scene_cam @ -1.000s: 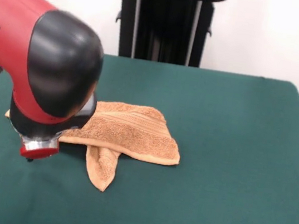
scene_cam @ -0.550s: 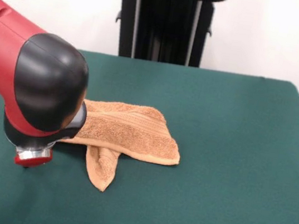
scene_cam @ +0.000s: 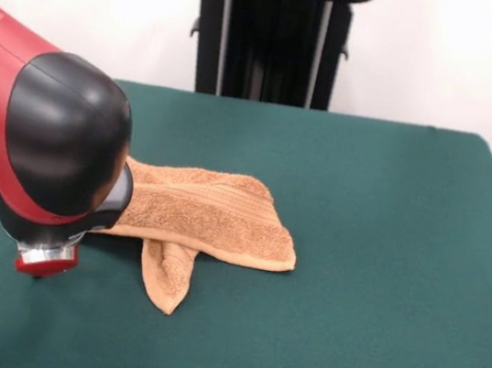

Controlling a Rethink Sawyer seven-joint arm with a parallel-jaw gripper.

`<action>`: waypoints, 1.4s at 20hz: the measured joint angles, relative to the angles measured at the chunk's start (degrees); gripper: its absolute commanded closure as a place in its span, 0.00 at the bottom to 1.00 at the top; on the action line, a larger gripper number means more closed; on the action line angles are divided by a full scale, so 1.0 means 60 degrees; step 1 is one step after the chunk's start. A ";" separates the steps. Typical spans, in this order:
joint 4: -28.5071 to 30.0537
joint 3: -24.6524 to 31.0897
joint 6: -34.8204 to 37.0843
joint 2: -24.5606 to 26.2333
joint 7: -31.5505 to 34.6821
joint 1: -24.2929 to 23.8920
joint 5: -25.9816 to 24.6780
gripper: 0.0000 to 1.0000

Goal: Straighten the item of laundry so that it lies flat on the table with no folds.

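Desk [scene_cam: 374, 259] in dark green carries everything. Beside the towel, partly covering its edge, looms the red and black arm [scene_cam: 39, 144]. Orange-tan towel [scene_cam: 213, 221] lies folded, one flap tucked under and poking toward the viewer. End effector [scene_cam: 46, 261] sits low beside the towel; whether open or closed, I cannot tell.

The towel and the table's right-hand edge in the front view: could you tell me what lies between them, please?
Nothing lies there. In the front view, the stretch from the towel to that edge of the table is bare green cloth.
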 measured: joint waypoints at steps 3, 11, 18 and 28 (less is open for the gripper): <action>0.0000 0.0006 0.0002 -0.0003 0.0000 -0.0004 -0.0004 0.00; 0.0076 0.0004 0.0000 -0.0029 0.0000 0.0089 -0.0008 0.00; 0.0446 0.0036 0.0033 -0.0163 0.0000 0.0428 0.0016 0.00; 0.0494 0.0042 0.0647 -0.0075 0.0000 0.0996 0.0274 0.00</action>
